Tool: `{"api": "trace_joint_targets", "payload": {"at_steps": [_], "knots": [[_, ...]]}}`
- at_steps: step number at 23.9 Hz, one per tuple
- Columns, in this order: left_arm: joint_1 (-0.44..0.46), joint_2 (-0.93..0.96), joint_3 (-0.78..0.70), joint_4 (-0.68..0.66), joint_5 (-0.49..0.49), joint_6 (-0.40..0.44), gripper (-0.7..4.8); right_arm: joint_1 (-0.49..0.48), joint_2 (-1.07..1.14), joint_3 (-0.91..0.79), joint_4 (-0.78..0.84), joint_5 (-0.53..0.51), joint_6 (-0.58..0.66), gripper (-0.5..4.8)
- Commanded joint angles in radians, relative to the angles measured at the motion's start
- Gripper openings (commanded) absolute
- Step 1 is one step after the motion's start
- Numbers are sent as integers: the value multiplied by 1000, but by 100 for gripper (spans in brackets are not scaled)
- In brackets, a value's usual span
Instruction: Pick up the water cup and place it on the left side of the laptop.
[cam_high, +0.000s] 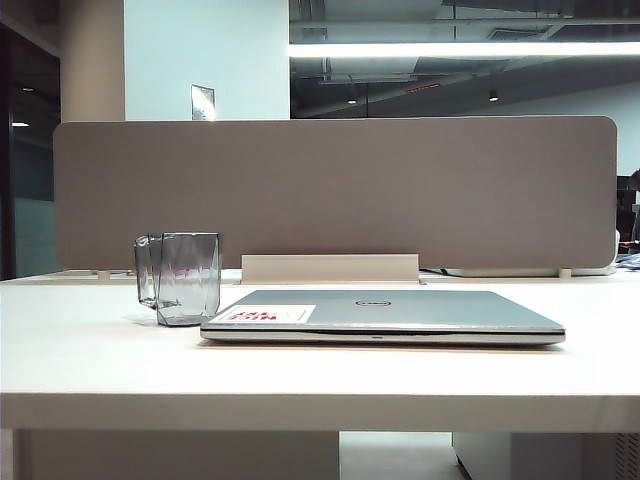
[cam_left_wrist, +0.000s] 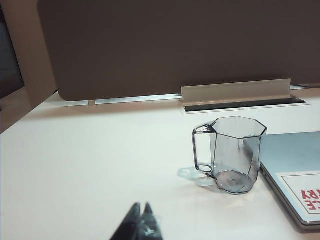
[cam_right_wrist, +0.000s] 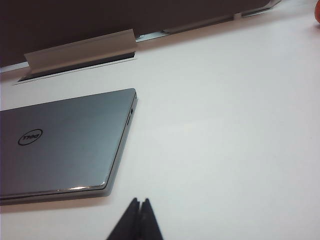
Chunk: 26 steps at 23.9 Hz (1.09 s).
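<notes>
Water cup (cam_high: 186, 278) stands upright on the table (cam_high: 100, 360), just beside the closed laptop (cam_high: 385, 315) at its 9 o'clock (handle turned away). Left hand (cam_left_wrist: 141, 220) and right hand (cam_right_wrist: 140, 217) both pinched together, empty, well apart from the cup. Placement looks done.

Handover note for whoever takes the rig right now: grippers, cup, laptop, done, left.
Left gripper: shut, empty, pulled back from the cup over bare white table.
Right gripper: shut, empty, near the laptop's right front corner, not touching it.
Transparent smoky grey-blue faceted plastic water cup: upright on the table, handle pointing away from the laptop, standing right beside the left edge of the laptop; whether they touch I cannot tell.
Slim silver-grey laptop: closed, flat, white-and-red sticker at its front left corner.
Done: cup sits on the laptop's left side, released.
Left: apparently nothing; confirm placement.
</notes>
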<state>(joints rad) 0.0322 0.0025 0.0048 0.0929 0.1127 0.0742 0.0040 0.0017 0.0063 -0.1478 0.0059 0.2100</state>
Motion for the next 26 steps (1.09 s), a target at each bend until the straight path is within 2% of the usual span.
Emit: {"api": "trace_joint_targets", "payload": {"at_steps": [1, 6, 10, 26], "knots": [[0, 2, 3, 6, -4, 4, -6, 1, -2, -6, 16, -1, -1, -5], [-1, 2, 3, 5, -5, -5, -6, 1, -2, -6, 16, -1, -1, -5], [0, 2, 3, -5, -65, -82, -6, 1, -2, -6, 16, -1, -1, -5], [-1, 2, 3, -36, -71, -86, -6, 2, -2, -6, 16, -1, -1, -5]]}}
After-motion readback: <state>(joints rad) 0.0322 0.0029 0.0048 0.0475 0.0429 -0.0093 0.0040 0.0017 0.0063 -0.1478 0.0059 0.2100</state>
